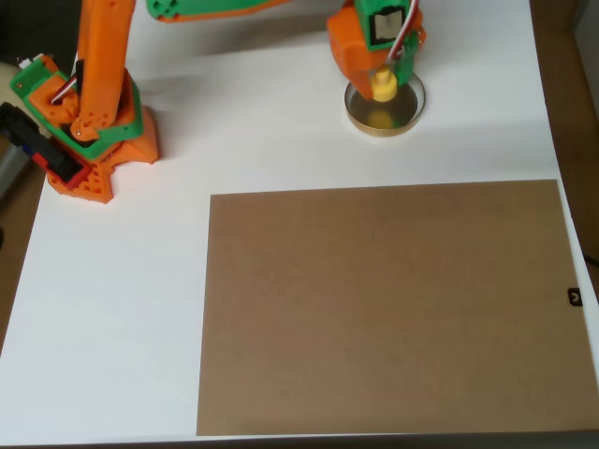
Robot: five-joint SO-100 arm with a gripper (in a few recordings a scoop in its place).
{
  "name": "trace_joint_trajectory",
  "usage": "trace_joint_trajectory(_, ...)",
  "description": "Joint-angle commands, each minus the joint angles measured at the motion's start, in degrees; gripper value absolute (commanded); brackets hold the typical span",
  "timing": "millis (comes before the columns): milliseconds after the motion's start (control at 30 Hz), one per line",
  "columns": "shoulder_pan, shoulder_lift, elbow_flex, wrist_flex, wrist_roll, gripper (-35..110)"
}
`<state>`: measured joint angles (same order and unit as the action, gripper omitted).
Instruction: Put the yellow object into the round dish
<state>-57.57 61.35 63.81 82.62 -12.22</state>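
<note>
In the overhead view the tool (386, 77) hangs at the upper right of the frame, directly above the round dish (385, 105), and the yellow object (384, 86) sits at its tip. The yellow object shows just below the orange and green body of the arm, over the upper part of the dish, inside the line of the tan-gold rim. The tool appears closed on the piece, its fingers visible from above on either side of it, so the hold is a thing plainly seen. Whether the piece already rests on the dark floor of the dish or is a little above it cannot be told from this angle; a faint yellowish glint on the dish floor below it looks like its reflection.

The relation that matters: the piece lies straight under the tool and over the dish, slightly toward the dish's upper edge rather than its middle. No sideways travel seems needed; what remains is likely a short lowering and a release. The near rim is the risk, since the piece could tip against it on letting go.

The white desk (281, 140) carries the dish, and a brown board (384, 309) fills the lower right, well apart from it
</note>
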Motion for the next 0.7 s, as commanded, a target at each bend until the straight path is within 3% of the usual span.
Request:
trace_joint_trajectory(0, -1.85, 0.53, -5.98, 1.32, 0.35, 0)
trace_joint_trajectory(367, -4.31, -3.78, -8.70, 2.02, 3.08, 0)
trace_joint_trajectory(667, -2.55, -4.39, -10.20, 3.87, 2.72, 10)
